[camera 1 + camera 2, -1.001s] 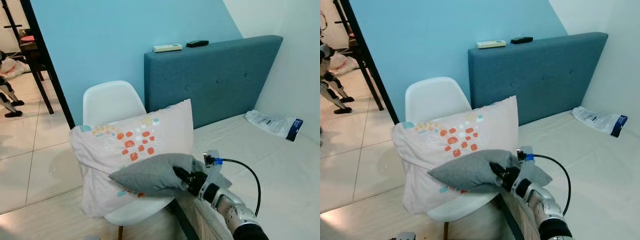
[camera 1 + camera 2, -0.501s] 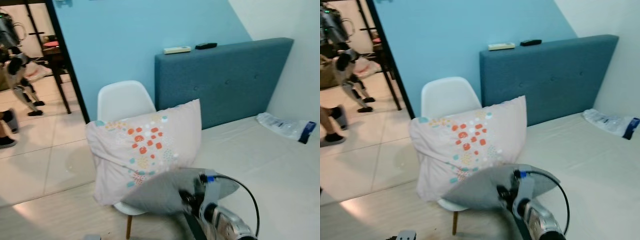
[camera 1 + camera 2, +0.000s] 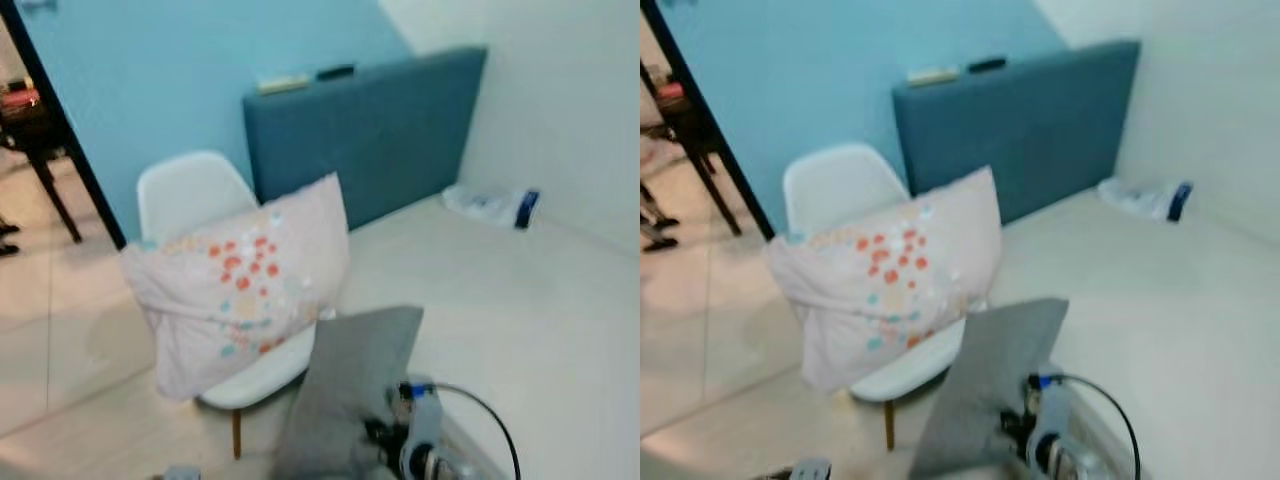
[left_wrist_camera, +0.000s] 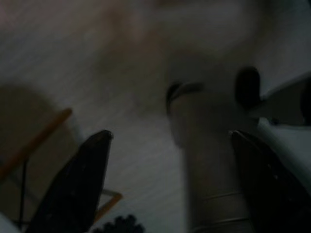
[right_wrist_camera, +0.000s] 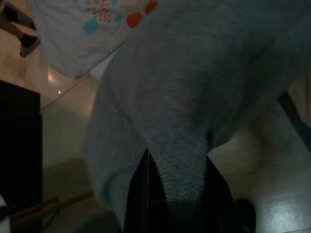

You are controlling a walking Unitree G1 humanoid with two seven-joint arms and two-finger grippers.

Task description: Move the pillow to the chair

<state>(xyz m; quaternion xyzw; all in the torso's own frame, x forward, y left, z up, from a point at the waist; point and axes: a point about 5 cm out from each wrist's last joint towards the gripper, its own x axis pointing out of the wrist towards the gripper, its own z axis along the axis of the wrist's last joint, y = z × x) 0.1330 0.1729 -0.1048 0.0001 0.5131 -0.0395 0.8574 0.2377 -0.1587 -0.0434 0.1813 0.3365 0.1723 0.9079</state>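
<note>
I'm mid-carry: my right gripper (image 5: pixel 167 194) has its jaws pinched on a fold of the grey pillow (image 3: pixel 350 385), which hangs low and near, just right of the white chair (image 3: pixel 195 200). That chair already bears a patterned pillow (image 3: pixel 245 285) leaning on its seat. Next I judge I must swing the grey one left past this chair, toward another, empty white one. The left gripper (image 4: pixel 170 184) hangs idle over the floor, jaws spread wide. Against half a second ago, the grey pillow has dropped from lying flat to hanging steeply, and my view has swung right along the bed (image 3: pixel 520 300).
</note>
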